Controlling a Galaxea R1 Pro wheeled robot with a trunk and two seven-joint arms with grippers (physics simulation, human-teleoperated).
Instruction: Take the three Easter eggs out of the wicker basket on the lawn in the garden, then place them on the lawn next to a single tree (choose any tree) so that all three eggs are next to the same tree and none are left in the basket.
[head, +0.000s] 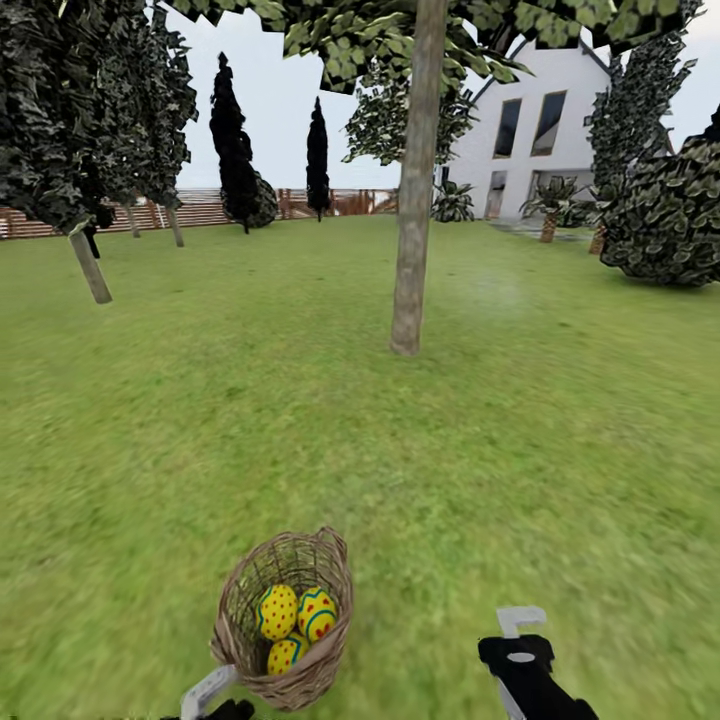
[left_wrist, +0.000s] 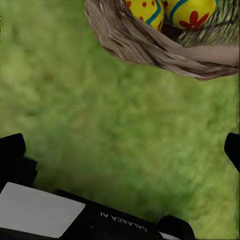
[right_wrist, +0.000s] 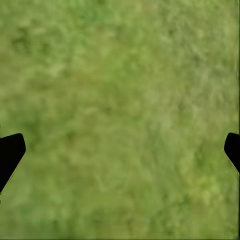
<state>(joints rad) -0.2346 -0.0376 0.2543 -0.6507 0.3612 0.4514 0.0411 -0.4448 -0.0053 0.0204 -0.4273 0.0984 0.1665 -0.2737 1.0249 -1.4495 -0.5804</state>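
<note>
The brown wicker basket (head: 240, 600) stands on the lawn (head: 500, 450) just in front of me, with three yellow painted Easter eggs (head: 277, 612) (head: 317, 613) (head: 285, 655) inside. My left gripper (head: 212, 697) hovers at the basket's near side. In the left wrist view it is open (left_wrist: 122, 150) over grass, and the basket rim (left_wrist: 150, 45) with two eggs (left_wrist: 147, 10) (left_wrist: 192, 12) lies just beyond its fingertips. My right gripper (head: 515, 632) hangs to the right of the basket, open (right_wrist: 121, 150) and empty over bare grass. A thick straight tree (head: 415, 200) rises several paces ahead.
Thin leaning trees (head: 90, 265) stand at the far left and dark cypresses (head: 230, 140) by the wooden fence (head: 200, 208). A white house (head: 540, 130) and a large leafy bush (head: 670, 210) are at the back right. Open grass lies between basket and trunk.
</note>
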